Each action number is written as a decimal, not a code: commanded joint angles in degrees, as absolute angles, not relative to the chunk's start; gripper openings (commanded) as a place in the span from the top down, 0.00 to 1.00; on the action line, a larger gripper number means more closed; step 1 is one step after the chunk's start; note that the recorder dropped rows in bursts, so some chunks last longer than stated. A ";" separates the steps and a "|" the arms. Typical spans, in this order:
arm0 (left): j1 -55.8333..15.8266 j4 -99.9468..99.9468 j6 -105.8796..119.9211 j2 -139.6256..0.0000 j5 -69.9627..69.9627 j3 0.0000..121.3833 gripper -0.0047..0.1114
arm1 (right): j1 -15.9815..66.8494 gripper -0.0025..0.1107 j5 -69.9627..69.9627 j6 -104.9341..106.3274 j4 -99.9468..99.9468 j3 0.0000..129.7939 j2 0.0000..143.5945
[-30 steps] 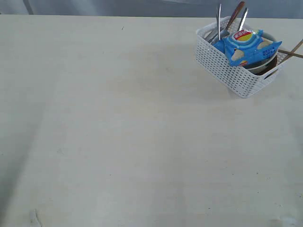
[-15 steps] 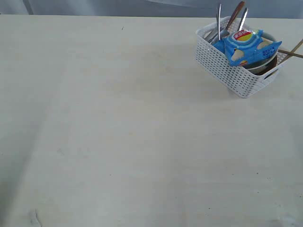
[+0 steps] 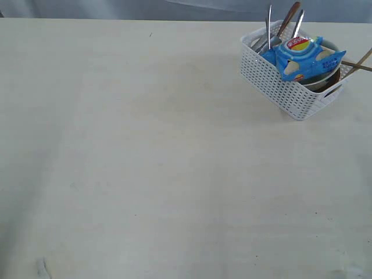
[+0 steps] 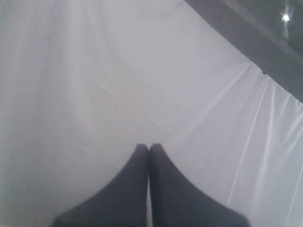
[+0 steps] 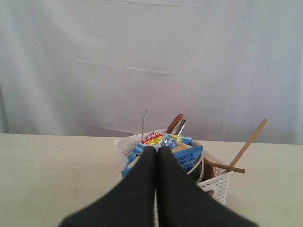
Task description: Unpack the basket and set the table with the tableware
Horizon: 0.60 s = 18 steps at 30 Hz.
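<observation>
Exterior view: basket (image 3: 278,81) sits packed at upper right of the tabletop (image 3: 145,163), exactly as a second ago; nothing unpacked.
Contents: cutlery handles (image 3: 269,23) and chopsticks (image 3: 356,65) poke out, blue snack bag (image 3: 305,57) lies on top.
Left tool (image 4: 149,150): pressed together, empty, facing a white curtain (image 4: 94,71).
Right tool (image 5: 157,152): pressed together, empty, aimed at the basket.
Meaning: with no arm over the tabletop, unpacking looks yet to begin.
</observation>
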<state>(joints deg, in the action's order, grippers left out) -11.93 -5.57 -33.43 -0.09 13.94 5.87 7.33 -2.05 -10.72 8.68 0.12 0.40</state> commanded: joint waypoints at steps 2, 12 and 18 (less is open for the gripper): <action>-12.20 -5.81 -32.19 0.00 0.99 6.19 0.96 | 7.56 0.98 -1.59 -10.83 9.07 0.00 0.00; -12.20 -5.81 -26.95 0.00 -0.39 3.72 0.96 | 7.56 0.98 -1.59 -10.83 9.07 0.00 0.00; -12.20 -5.81 -27.41 -0.01 -2.76 2.60 0.96 | 7.55 0.98 -1.35 -10.45 9.21 0.00 0.00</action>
<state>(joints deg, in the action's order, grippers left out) -11.93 -5.57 -27.43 -0.09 -1.91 3.67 7.33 -2.05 -10.72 8.68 0.12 0.40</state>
